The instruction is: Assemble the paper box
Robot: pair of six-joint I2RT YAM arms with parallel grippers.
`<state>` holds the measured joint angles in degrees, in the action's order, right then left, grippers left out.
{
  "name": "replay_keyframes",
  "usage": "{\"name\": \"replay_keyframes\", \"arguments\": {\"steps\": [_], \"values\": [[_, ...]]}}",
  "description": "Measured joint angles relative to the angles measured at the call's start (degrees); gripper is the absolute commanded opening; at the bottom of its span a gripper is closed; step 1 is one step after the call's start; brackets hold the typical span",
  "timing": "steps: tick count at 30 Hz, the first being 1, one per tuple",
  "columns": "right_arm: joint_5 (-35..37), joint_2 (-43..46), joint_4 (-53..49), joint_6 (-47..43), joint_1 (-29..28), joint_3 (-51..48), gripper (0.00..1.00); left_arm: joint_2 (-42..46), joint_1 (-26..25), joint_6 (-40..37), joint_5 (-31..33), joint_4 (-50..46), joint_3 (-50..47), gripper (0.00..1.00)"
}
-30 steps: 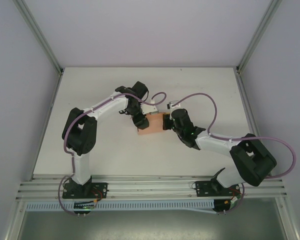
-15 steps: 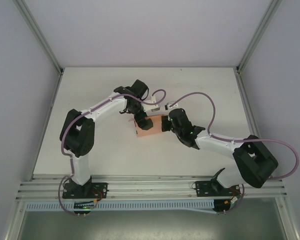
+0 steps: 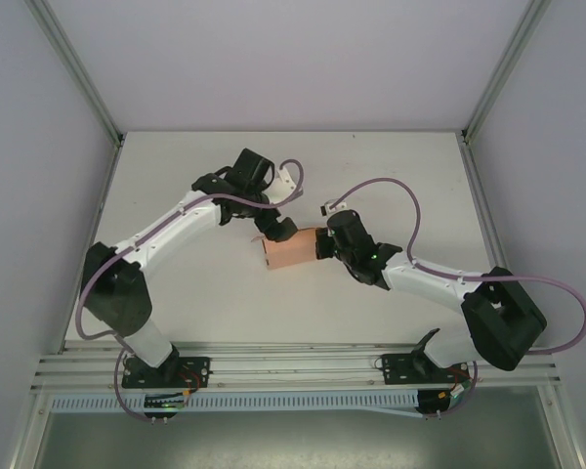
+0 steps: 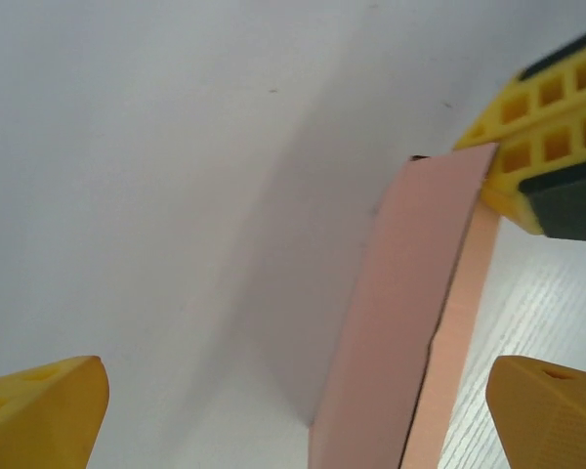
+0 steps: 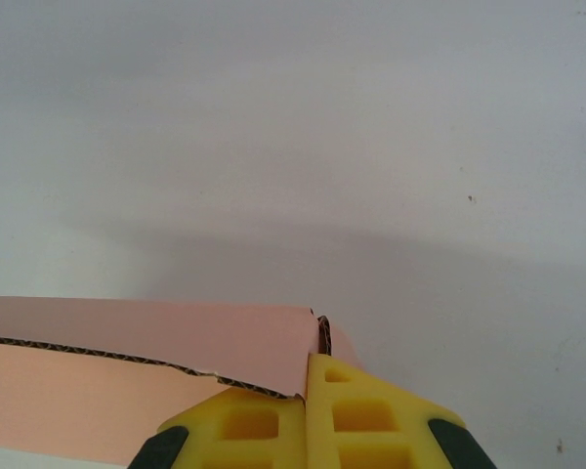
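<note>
**Pink box pinched at one end, left fingers spread around it**

Seen from above, the salmon-pink thin cardboard box lies near the middle of the white worktop, between the ends of the two arms. The right fingers meet its right end. The left fingers sit over its far left corner.

In the right wrist view, the yellow ribbed right fingers are pressed together on a corner of the box. The cardboard's edge runs into the seam between them. A pink panel stretches away to the left, with its corrugated cut edge showing.

In the left wrist view, the yellow left fingers stand wide apart, one at each lower corner of the picture, gripping nothing. An upright pink panel of the box rises between them, nearer the right-hand one, and touches neither where it can be seen. At the upper right, the right fingers hold that panel's far corner. The panel casts a soft shadow on the worktop to its left.
</note>
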<state>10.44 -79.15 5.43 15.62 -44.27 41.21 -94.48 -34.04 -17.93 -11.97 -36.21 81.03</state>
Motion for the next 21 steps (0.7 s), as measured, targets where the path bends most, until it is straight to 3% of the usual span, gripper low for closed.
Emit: {"name": "replay_keyframes", "arguments": {"steps": [3,7,11,16,21], "values": [[0.0,0.0,-2.2,0.4,-0.1,1.2,0.00,2.8,0.7,5.5,2.7,0.7,-3.3,0.92],[0.0,-0.3,-6.3,1.5,-0.2,3.5,0.00,7.7,1.3,11.8,4.3,0.9,-10.2,0.76],[0.0,-1.7,-11.0,2.8,-0.3,6.8,0.00,12.7,1.2,15.4,5.2,1.1,-16.5,0.60],[0.0,-3.5,-14.1,3.6,-0.3,9.8,0.00,12.0,1.2,17.7,6.4,1.5,-17.4,0.40],[0.1,-4.0,-14.9,4.1,-0.3,10.6,0.00,9.7,1.2,18.1,6.8,2.1,-17.4,0.34]]}}
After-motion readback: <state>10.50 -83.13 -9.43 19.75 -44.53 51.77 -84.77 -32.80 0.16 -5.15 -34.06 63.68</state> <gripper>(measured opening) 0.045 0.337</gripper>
